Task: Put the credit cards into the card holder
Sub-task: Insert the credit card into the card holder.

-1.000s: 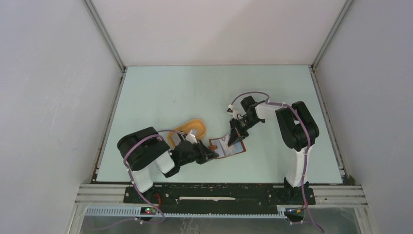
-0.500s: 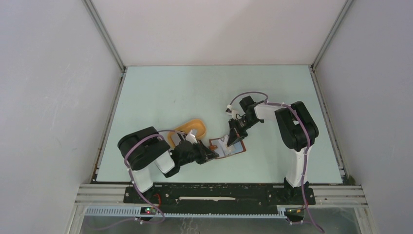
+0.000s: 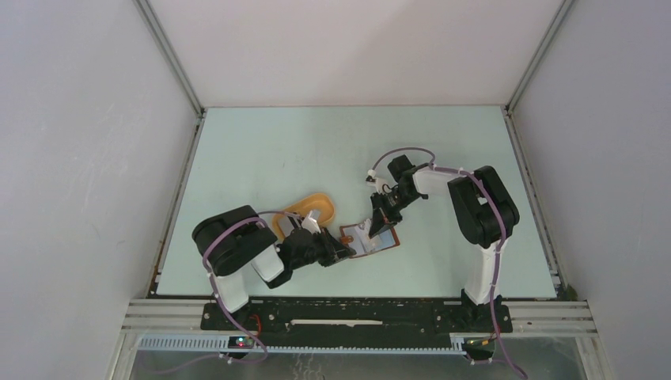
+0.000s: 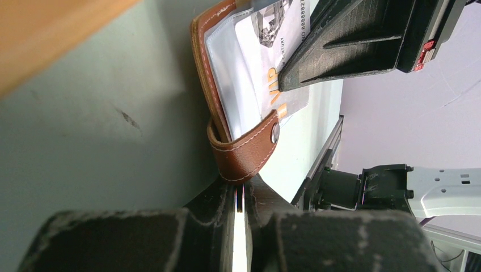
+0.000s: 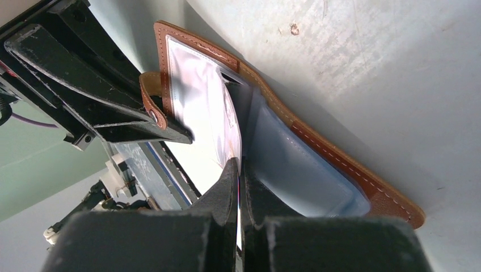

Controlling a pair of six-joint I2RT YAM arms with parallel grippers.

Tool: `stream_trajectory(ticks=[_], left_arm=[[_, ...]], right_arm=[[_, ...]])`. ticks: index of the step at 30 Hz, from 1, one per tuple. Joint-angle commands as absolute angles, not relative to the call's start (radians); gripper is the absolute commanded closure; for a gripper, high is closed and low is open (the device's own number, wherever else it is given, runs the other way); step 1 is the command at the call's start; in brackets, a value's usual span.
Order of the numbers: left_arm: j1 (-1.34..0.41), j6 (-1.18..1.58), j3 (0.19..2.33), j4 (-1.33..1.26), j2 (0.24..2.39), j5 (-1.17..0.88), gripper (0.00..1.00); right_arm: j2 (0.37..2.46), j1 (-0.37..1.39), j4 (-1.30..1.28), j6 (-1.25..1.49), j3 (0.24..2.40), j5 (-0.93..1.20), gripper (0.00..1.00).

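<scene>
The card holder (image 3: 372, 241) lies open near the front middle of the table, brown outside and pale blue inside (image 5: 306, 161). My left gripper (image 3: 343, 252) is shut on its brown snap strap (image 4: 248, 152), pinching the strap's end between the jaws (image 4: 241, 191). My right gripper (image 3: 374, 226) is shut on the holder's clear plastic sleeve. A credit card there is white with "VIP" print (image 4: 274, 68), and its far edge sits at the holder's clear inner sleeve. Another white card (image 3: 313, 214) lies in the orange tray.
The orange-yellow oval tray (image 3: 308, 207) sits just behind my left gripper, and its rim fills the upper left corner of the left wrist view (image 4: 45, 39). Both grippers crowd the holder. White walls enclose the table on the left, right and back.
The right wrist has stayed still over the holder. The left gripper and the strap have not moved.
</scene>
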State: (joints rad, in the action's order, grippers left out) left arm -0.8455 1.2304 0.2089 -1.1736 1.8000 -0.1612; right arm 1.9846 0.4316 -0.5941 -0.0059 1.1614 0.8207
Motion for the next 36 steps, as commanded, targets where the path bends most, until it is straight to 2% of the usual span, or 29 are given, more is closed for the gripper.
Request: stream_trajectory(ticks=[1, 36], left_arm=[[-0.847, 1.19, 0.195, -1.128, 1.823, -0.143, 0.89], [-0.846, 1.191, 0.197, -1.15, 1.844, -0.154, 0.9]], right_arm=[[1.967, 0.439, -0.546, -0.043, 1.16, 0.631, 1.0], [1.964, 0.445, -0.582, -0.055, 1.168, 0.575, 1.0]])
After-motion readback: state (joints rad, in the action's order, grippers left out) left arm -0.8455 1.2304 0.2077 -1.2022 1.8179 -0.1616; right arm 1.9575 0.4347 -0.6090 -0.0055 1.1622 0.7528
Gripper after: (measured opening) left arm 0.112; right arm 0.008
